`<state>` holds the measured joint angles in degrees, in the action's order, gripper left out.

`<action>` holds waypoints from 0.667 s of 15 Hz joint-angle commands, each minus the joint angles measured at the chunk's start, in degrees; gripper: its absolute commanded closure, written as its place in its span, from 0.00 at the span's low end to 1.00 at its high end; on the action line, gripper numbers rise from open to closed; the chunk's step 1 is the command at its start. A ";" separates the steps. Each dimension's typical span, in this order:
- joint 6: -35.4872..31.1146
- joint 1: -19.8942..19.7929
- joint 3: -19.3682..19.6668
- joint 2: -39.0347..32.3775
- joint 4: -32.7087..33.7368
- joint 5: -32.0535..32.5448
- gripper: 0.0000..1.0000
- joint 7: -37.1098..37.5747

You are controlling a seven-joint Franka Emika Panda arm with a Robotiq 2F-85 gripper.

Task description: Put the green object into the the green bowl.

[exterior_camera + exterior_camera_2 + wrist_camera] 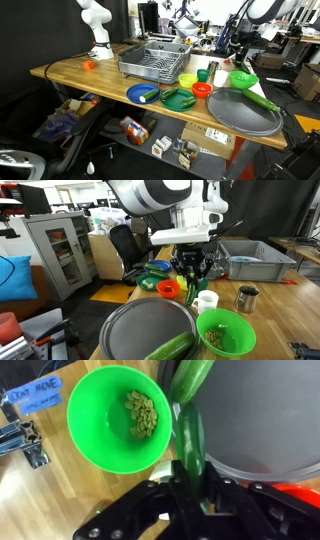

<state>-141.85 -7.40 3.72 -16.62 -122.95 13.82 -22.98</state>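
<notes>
Fingers (176, 488) pinch the green object (190, 445) just outside the rim of the green bowl (95, 445).

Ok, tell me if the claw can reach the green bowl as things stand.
Probably yes. The claw, holding the green object, hangs close beside the green bowl; the bowl's open top is unobstructed, with only small pale pieces inside.
</notes>
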 commanded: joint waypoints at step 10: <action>-10.14 -19.63 -7.38 -3.71 1.66 -36.68 0.94 -49.59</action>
<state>-153.68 -23.87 -1.26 -17.84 -124.17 -16.85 -63.99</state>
